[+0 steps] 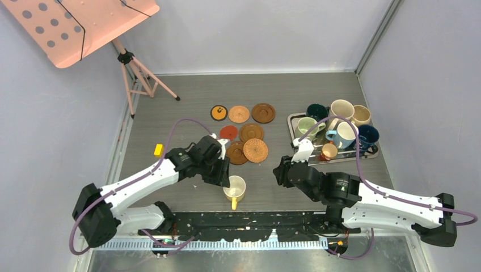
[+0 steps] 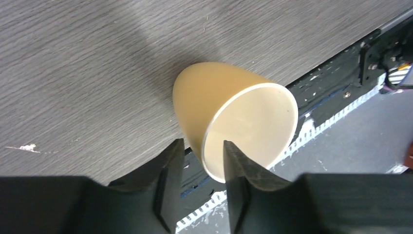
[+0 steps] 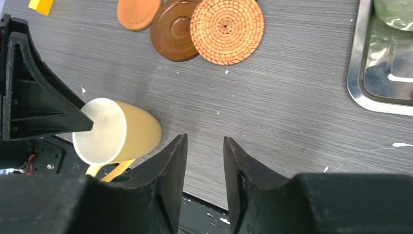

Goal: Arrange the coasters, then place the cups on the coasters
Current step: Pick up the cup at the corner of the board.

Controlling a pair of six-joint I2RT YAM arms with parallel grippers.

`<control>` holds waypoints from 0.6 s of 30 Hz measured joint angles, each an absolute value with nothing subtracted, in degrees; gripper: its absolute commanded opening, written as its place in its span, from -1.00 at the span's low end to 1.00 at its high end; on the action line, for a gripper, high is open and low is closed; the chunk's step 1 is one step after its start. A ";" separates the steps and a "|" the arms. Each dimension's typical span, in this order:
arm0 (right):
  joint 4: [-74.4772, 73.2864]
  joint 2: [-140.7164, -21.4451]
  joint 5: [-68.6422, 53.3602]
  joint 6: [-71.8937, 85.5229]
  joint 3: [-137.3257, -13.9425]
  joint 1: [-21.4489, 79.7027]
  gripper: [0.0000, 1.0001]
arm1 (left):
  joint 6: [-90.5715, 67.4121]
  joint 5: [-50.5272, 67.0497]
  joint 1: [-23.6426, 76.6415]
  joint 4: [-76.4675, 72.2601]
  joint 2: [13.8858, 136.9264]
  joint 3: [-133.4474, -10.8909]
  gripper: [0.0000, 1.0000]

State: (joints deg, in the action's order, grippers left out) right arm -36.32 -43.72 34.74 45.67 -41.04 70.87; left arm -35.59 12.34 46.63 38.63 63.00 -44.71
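A yellow cup stands near the table's front edge, its handle toward the arm bases. My left gripper straddles its rim: one finger outside the wall, the other inside the yellow cup, with slight gaps to the wall. My right gripper hangs open over bare table just right of the yellow cup, nothing between its fingers. Several coasters lie clustered mid-table, among them a wicker coaster, a red coaster and a black-and-orange coaster. The other cups, such as a navy cup, stand on the tray.
A metal tray at the right holds several cups. A small yellow block lies left of the coasters. A pink stand's tripod occupies the back left. The black base rail runs just in front of the yellow cup.
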 measured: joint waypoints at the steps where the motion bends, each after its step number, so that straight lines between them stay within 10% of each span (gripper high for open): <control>1: -36.27 -43.33 35.18 45.84 -40.51 70.87 -0.20 | -35.55 11.73 47.24 39.11 64.66 -45.56 -0.48; 5: -36.18 -43.20 36.23 46.15 -39.31 70.87 -0.20 | -35.31 8.86 49.21 41.30 68.29 -48.99 -0.99; 12: -36.01 -44.75 37.15 46.13 -39.20 70.87 -0.01 | -32.27 1.50 49.87 47.59 68.45 -54.06 -1.00; 18: -35.86 -44.86 37.52 46.00 -39.20 70.87 0.91 | -26.74 -3.46 44.69 52.88 69.04 -64.84 -1.00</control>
State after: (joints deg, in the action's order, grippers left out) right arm -35.86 -44.86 37.52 46.00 -39.20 70.87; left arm -26.74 -3.46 44.69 52.88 69.04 -64.84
